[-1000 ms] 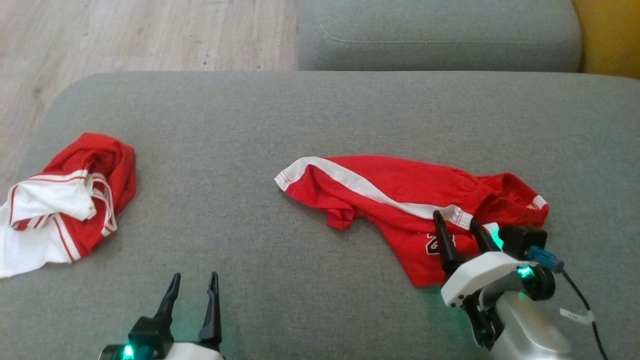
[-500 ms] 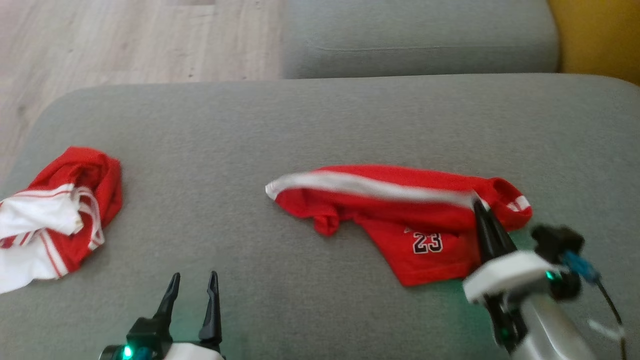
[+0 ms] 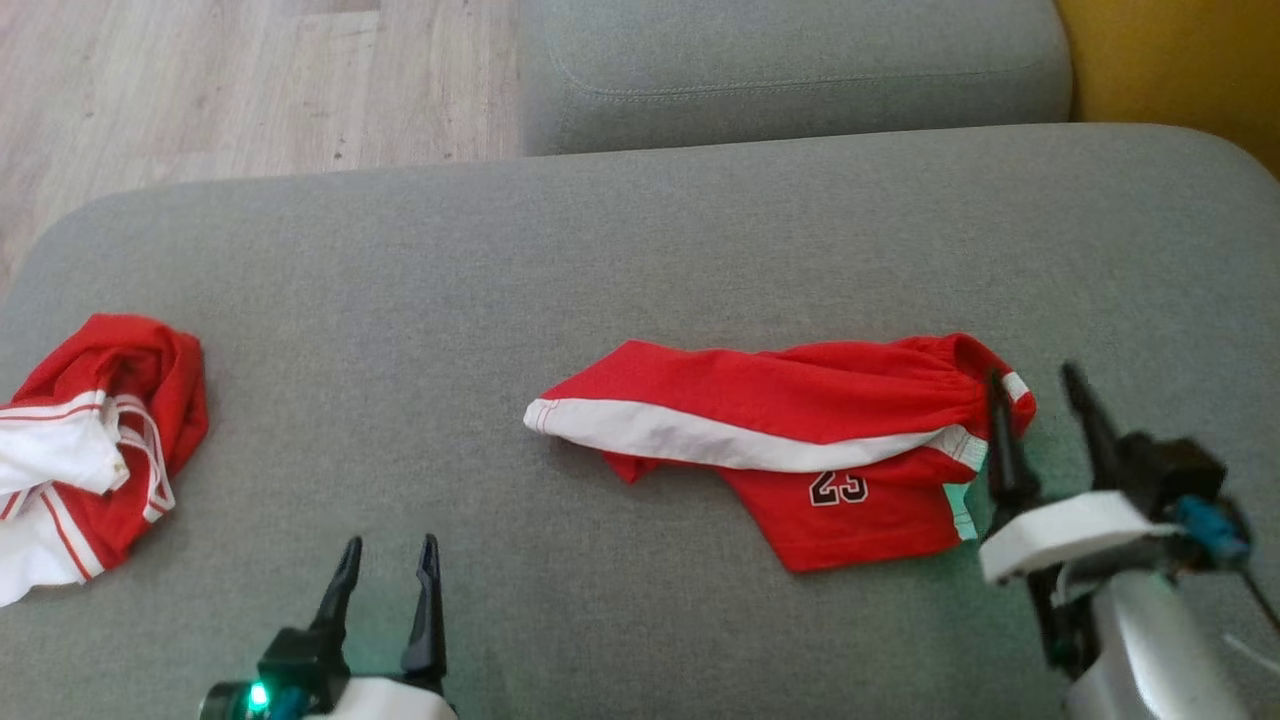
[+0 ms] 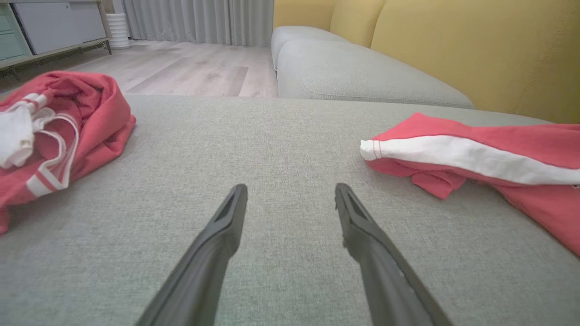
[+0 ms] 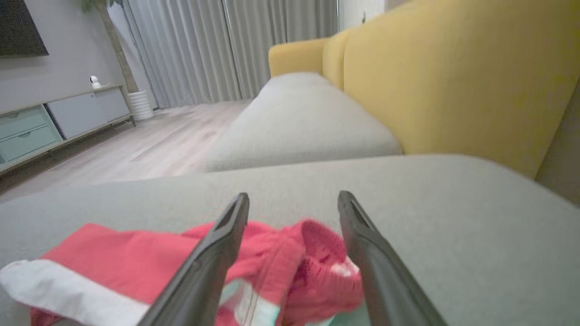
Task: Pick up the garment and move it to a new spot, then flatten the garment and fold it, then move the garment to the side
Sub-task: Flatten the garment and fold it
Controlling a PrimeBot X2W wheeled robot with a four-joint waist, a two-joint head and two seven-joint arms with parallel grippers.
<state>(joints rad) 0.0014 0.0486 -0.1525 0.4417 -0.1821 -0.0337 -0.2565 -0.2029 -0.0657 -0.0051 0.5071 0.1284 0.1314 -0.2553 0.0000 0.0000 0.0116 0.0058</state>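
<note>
Right tool (image 3: 1030, 378): released, fingers spread, nothing between them; half a second earlier it was clenched on the waistband end of the garment (image 3: 790, 440); it now stands at that same end, and whether a finger touches the cloth cannot be told.

Result of the release: the white stripe, formerly along the garment's far edge, now lies across its near side, just above the printed number; the upper layer has been turned over toward the robot. Judgement: one fold or flattening pull is complete; the leg end left of the number remains bunched, so more smoothing is probably required before the move to the side.

Left tool (image 3: 391, 543): released, idle, well left of the garment and nearer the robot.

Clearances, referenced to the garment: bare sofa cushion (image 3: 640, 250) on every side; the widest room is to its left, bounded by a second red-and-white garment (image 3: 90, 440); beyond it, the cushion's far edge, then another grey sofa cushion; to its far right, the yellow backrest (image 3: 1180, 60).
</note>
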